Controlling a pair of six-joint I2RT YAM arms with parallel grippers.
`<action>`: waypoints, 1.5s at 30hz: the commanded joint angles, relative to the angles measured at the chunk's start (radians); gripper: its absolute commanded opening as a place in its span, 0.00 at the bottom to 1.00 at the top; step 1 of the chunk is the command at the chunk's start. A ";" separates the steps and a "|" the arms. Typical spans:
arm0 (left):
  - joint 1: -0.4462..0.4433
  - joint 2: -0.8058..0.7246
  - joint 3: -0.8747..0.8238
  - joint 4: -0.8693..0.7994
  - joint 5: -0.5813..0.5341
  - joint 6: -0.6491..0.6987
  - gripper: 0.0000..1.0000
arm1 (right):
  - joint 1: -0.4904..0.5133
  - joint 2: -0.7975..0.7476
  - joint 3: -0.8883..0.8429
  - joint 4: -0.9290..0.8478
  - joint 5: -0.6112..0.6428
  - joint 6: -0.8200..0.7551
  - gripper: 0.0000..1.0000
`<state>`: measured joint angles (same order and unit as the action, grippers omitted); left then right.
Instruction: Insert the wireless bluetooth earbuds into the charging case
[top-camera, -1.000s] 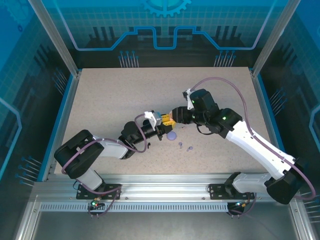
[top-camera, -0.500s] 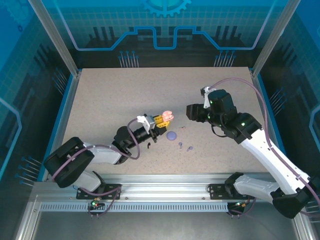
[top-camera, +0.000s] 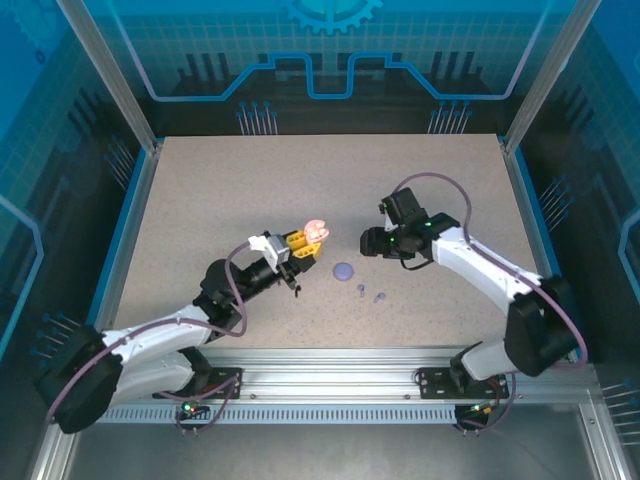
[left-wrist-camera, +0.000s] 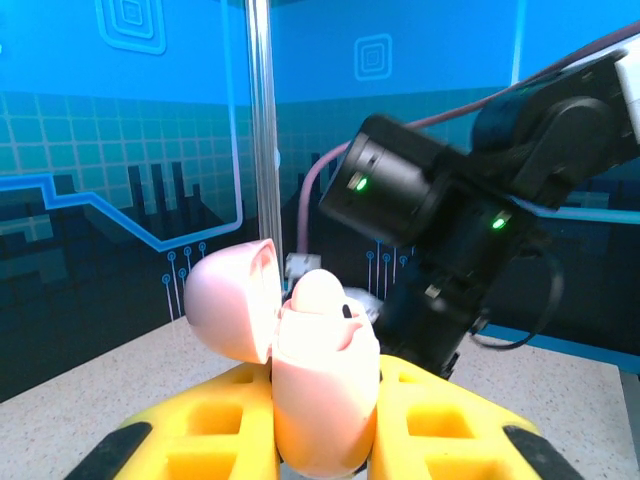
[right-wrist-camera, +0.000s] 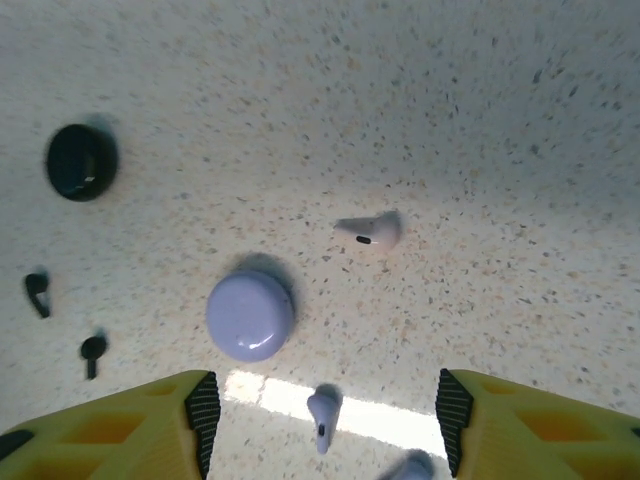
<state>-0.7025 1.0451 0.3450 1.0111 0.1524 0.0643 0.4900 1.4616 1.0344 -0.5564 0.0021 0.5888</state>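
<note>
My left gripper (left-wrist-camera: 325, 425) is shut on an open pale pink charging case (left-wrist-camera: 322, 385), held above the table, its lid (left-wrist-camera: 228, 300) hinged to the left. One pale pink earbud (left-wrist-camera: 320, 292) sits in the case. From above, the case (top-camera: 315, 231) sits at the tip of the left gripper (top-camera: 300, 243). My right gripper (right-wrist-camera: 325, 420) is open and points down at the table. Under it lie a lilac case (right-wrist-camera: 250, 315), a lilac earbud (right-wrist-camera: 322, 412), a second lilac earbud (right-wrist-camera: 410, 467) and a pale pink earbud (right-wrist-camera: 368, 231).
A closed black case (right-wrist-camera: 81, 161) and two black earbuds (right-wrist-camera: 37, 292) (right-wrist-camera: 92, 348) lie left of the lilac case. From above, the lilac case (top-camera: 343, 271) and lilac earbuds (top-camera: 360, 290) (top-camera: 379, 297) lie mid-table between the arms. Blue walls ring the table (top-camera: 220, 180).
The right gripper left the pink case, swung away, opened wider and now points down over the table. The left gripper drew back left with the case.
</note>
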 joint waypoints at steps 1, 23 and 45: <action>-0.005 -0.060 0.020 -0.125 -0.021 0.033 0.03 | 0.000 0.077 0.013 0.061 -0.024 0.048 0.63; -0.005 -0.144 0.012 -0.219 -0.048 0.046 0.03 | 0.034 0.345 0.119 0.086 -0.002 0.101 0.68; -0.006 -0.156 0.008 -0.235 -0.060 0.059 0.03 | 0.050 0.415 0.172 0.086 -0.001 0.095 0.68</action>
<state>-0.7025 0.9077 0.3450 0.7643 0.1081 0.1074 0.5255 1.8442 1.1732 -0.4629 -0.0013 0.6914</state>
